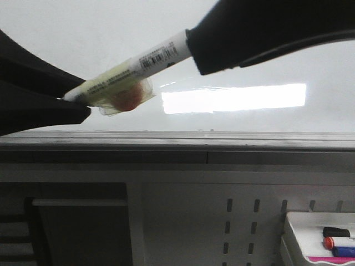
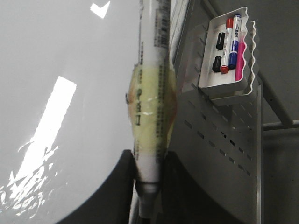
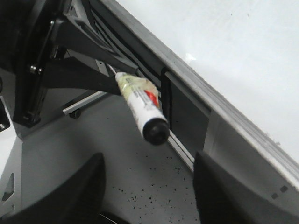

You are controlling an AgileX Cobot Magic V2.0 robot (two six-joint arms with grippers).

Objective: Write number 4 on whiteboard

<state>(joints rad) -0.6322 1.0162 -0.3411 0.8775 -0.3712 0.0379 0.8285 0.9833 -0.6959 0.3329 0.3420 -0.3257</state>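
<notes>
The whiteboard (image 1: 83, 33) is glossy white with a bright glare bar and a dark grey ledge (image 1: 177, 141) below. No number 4 shows on it. My left gripper (image 1: 77, 98) is shut on one end of a white marker (image 1: 150, 58) wrapped in yellowish tape, and holds it slanted in front of the board. The left wrist view shows the fingers (image 2: 121, 186) clamped on the marker (image 2: 152, 93). My right gripper (image 1: 202, 52) is open at the marker's other end. In the right wrist view the marker's black end (image 3: 155, 130) sits ahead of the open gripper (image 3: 149, 163), apart from both fingers.
A white tray (image 1: 291, 235) with black, red, blue and pink markers hangs at the lower right on a grey perforated panel (image 1: 238, 221). It also shows in the left wrist view (image 2: 210, 86). A speckled grey floor (image 3: 140, 186) lies below.
</notes>
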